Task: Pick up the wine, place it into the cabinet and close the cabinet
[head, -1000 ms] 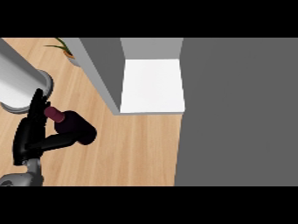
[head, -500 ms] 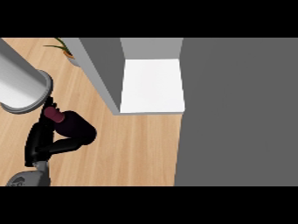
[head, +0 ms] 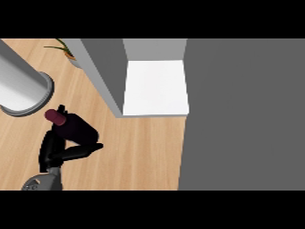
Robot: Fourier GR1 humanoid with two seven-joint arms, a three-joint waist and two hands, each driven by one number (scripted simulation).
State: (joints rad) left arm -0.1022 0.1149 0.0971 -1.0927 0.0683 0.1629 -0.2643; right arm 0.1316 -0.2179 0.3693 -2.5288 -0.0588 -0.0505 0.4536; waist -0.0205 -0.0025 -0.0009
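The wine bottle (head: 79, 129) is dark with a maroon cap (head: 54, 117). It shows at the left of the head view, over the wooden counter (head: 135, 152). My left hand (head: 63, 152) is open around it, with black fingers curled round its lower side. A thick white and grey column stands at the upper left. The cabinet (head: 108, 76) stands to the bottle's right, a short gap away, showing a white inside (head: 156, 87). My right hand does not show.
A wide grey surface (head: 254, 116) fills the right half; whether it is the cabinet's door or top I cannot tell. A potted plant (head: 65, 50) stands at the back beside the cabinet wall. A small grey part (head: 42, 181) sits below the hand.
The hand and the small grey part below it have shifted a little to the right, and the fingers have curled further under the bottle. The column has not moved.
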